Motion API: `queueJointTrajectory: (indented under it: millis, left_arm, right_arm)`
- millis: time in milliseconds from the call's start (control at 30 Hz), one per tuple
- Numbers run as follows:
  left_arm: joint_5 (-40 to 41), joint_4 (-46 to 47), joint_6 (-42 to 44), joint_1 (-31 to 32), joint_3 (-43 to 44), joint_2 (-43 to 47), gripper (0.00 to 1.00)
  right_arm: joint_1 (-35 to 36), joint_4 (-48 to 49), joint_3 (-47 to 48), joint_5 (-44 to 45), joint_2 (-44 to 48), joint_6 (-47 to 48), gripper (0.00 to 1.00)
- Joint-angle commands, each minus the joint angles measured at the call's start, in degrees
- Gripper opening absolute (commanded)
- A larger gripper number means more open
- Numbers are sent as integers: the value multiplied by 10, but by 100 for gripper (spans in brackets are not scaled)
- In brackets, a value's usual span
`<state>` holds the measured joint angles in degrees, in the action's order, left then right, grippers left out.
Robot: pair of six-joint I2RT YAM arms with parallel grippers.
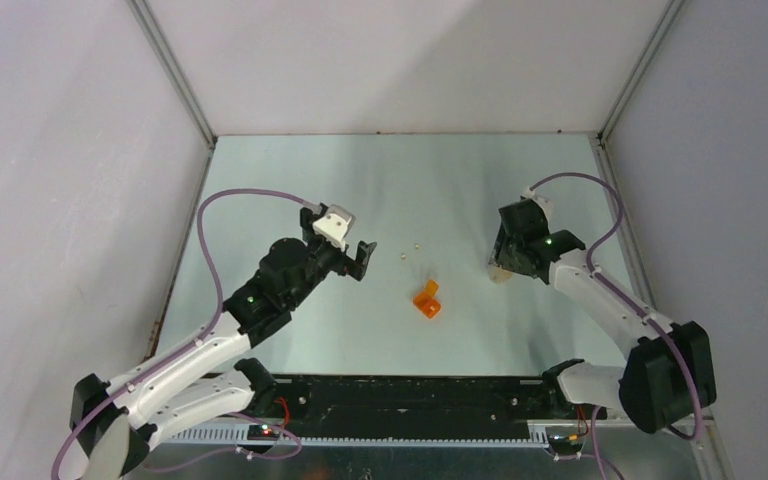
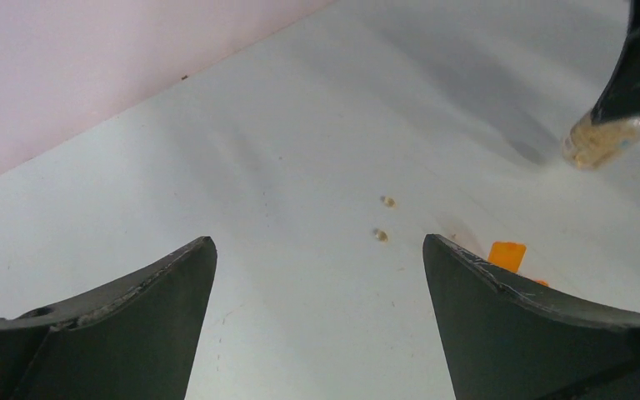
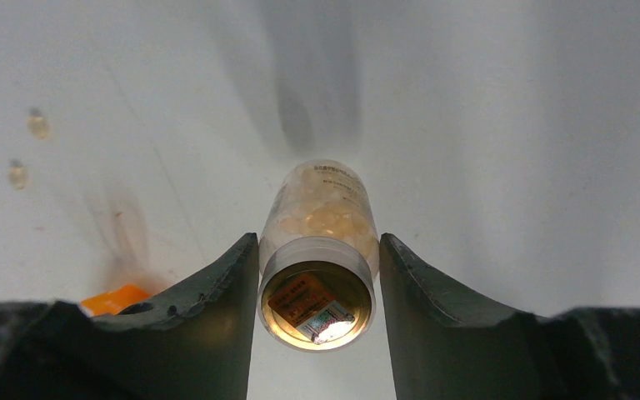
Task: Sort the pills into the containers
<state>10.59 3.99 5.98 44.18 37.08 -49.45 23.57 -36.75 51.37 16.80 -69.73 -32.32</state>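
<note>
Left gripper (image 1: pixel 358 262) wide open, empty, left of centre; right gripper (image 1: pixel 503 268) clamped on vial (image 1: pixel 500 274) toward right edge; orange box (image 1: pixel 427 300) mid-desk, two pills (image 1: pixel 405 255) on its far-edge side | left wrist: pills ahead between fingers (image 2: pixel 158 325), box partly behind one | right wrist: vial pinched, pale contents inside

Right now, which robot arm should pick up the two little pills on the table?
Left, probably. The left gripper is open and aimed at the pills, which lie on the table just ahead of it. The right gripper is busy, shut on the vial.
</note>
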Motion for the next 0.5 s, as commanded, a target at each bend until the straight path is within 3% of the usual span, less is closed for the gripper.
queueJointTrajectory:
  millis: [0, 133, 467]
  left_arm:
    - [34, 49, -40, 1, -4, 16, 99]
    - [22, 60, -43, 2, -11, 23, 99]
    - [31, 51, -50, 2, -7, 15, 99]
  right_arm:
    - [-12, 20, 6, 31, -39, 12, 13]
    - [-13, 18, 6, 30, -66, 9, 18]
    - [-14, 31, 7, 20, -41, 27, 76]
